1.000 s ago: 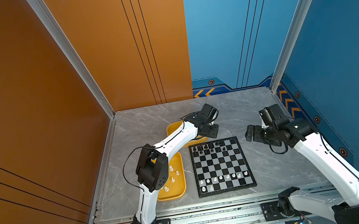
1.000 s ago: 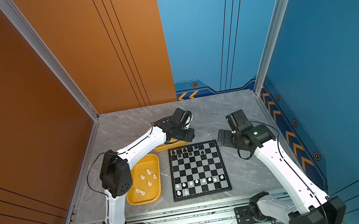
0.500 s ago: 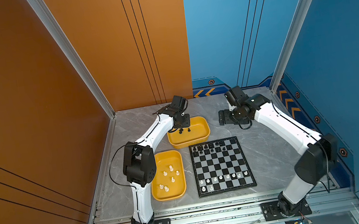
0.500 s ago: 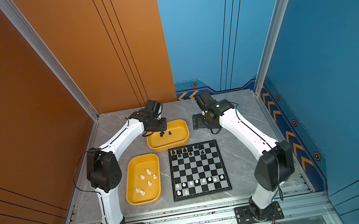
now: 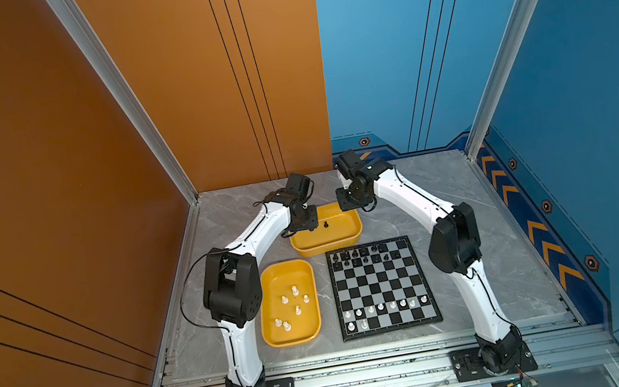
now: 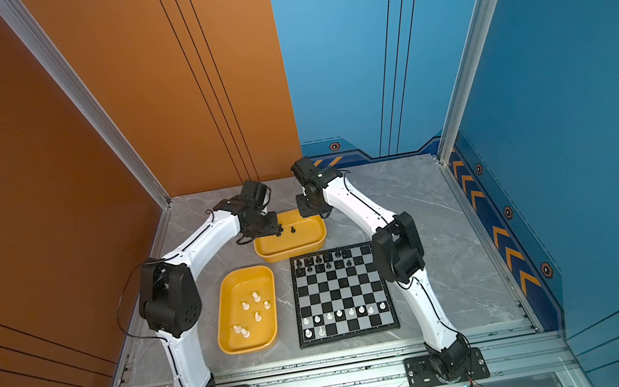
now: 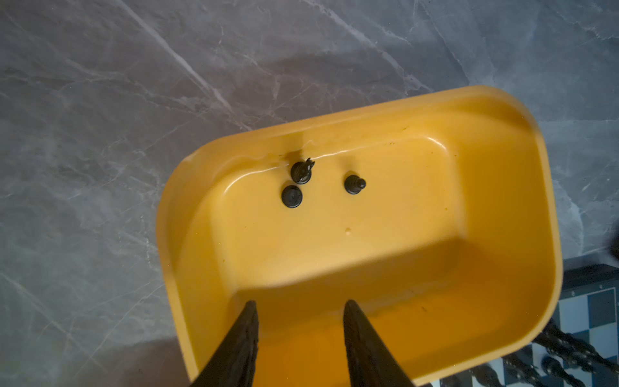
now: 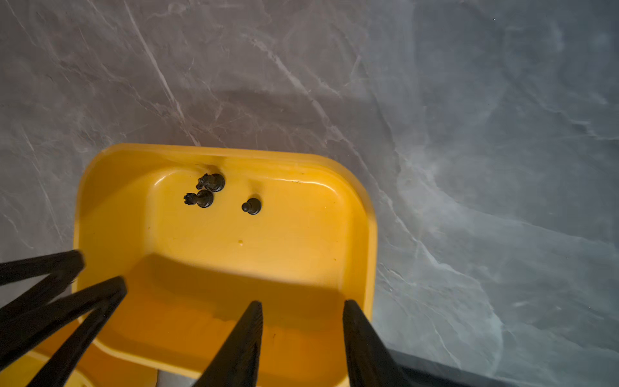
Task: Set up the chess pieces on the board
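Left wrist view looks down into the far yellow tray (image 7: 502,110), which sits on the grey marble tabletop (image 7: 100,100). Three black pieces (image 7: 291,196) stand close together by one wall of it, among them a knight (image 7: 302,171) and a pawn (image 7: 354,184). The left gripper (image 7: 299,301) hangs above the opposite side of the tray, its fingers (image 7: 248,335) apart with nothing between them.

The right wrist view shows the same three, and there the third reads as a rook (image 8: 199,198). The right gripper (image 8: 301,301) is also over this tray, its fingers (image 8: 361,335) apart and holding nothing.

In both top views the board (image 5: 383,284) (image 6: 342,290) lies just in front of the far tray. More black pieces (image 5: 355,254) stand along its two far rows. White pieces (image 5: 380,307) form a row near the front edge, with two more in front of them at the front left corner. The near yellow tray (image 5: 275,278), just left of the board, holds six loose white pieces (image 5: 297,310)
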`<state>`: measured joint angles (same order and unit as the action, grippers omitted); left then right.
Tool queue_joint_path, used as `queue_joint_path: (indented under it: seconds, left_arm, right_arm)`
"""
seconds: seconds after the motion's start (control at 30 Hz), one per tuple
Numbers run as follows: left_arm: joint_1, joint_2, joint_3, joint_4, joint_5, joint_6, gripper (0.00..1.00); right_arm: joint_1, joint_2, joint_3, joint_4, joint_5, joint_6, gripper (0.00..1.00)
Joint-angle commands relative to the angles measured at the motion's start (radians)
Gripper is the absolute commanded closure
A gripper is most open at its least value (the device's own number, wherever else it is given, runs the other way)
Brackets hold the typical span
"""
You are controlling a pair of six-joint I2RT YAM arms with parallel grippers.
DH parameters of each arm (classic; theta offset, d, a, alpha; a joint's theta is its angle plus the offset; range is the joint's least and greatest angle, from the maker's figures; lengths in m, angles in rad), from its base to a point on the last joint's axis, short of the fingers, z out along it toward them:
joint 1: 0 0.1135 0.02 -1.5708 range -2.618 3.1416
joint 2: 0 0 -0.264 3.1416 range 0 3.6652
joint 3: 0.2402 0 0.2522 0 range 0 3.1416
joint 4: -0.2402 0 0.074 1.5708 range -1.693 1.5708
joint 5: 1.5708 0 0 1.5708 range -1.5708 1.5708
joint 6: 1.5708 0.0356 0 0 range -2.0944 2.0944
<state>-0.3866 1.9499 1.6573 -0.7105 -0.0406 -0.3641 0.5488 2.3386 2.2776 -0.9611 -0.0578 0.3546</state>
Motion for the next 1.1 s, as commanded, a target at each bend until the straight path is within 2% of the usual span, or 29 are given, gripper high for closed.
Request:
queue_joint_path:
  seconds: [0.0,0.2,0.4,0.5,0.63,1.07]
  left_arm:
    - [0.04,-0.086,-0.033,-0.014,0.012,0.007,0.54]
    - [0.094,-0.152,-0.091,0.026,0.064,-0.006,0.5]
    - [0.106,-0.184,-0.115,0.046,0.078,-0.006,0.48]
    - [0.109,-0.187,-0.122,0.047,0.082,-0.005,0.48]
    - [0.113,-0.196,-0.14,0.044,0.089,-0.009,0.48]
    - [0.114,-0.236,-0.178,0.045,0.082,-0.014,0.48]
  right_arm:
    - [0.022,0.051,0.077,-0.041,-0.029,-0.019,0.57]
    - [0.04,0.136,0.15,-0.039,-0.032,-0.003,0.54]
    - [0.052,0.176,0.169,-0.035,-0.022,-0.002,0.53]
    - [0.057,0.189,0.169,-0.029,-0.019,-0.003,0.55]
    - [0.069,0.212,0.169,0.001,-0.008,-0.02,0.62]
    - [0.083,0.273,0.183,0.116,0.016,-0.022,0.62]
